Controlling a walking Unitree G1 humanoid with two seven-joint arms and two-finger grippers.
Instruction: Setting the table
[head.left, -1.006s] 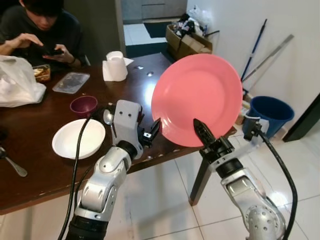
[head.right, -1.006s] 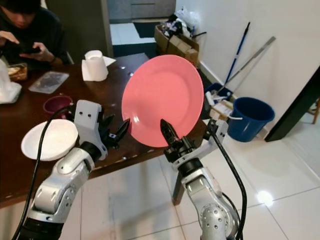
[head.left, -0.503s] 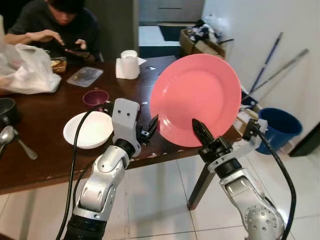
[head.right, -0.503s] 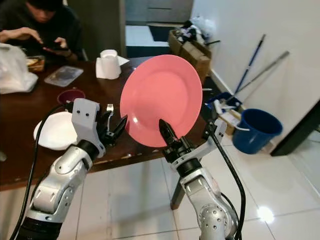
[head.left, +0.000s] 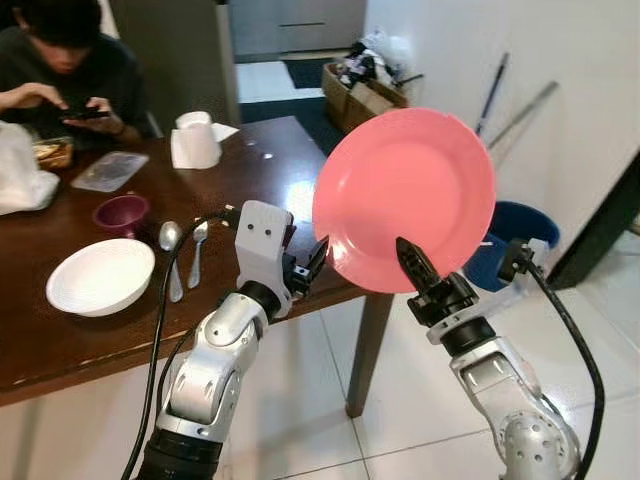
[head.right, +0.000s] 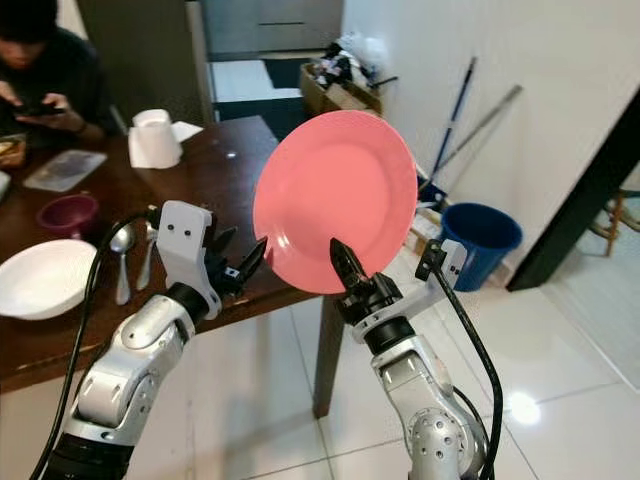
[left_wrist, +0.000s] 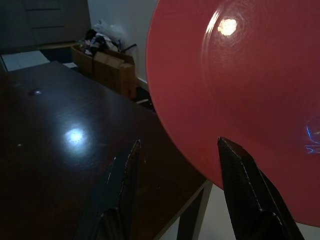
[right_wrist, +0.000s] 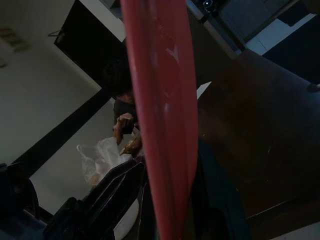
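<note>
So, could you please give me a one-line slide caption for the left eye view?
Right gripper holds a pink plate upright beside the dark table.

The plate (head.left: 404, 198) stands up over the table's (head.left: 60, 335) corner. At nine o'clock of it lie a fork and a spoon (head.left: 180, 258), then a bowl (head.left: 100, 276).

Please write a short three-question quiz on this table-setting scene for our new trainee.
1. True or false: the pink plate lies flat on the table.
2. Which gripper grips the plate's lower rim? A) left gripper B) right gripper
3. Fill in: two ____ lie on the table between the white bowl and the left arm.

Key:
1. False; it is held upright in the air.
2. B; the left is open beside the plate.
3. utensils
</note>
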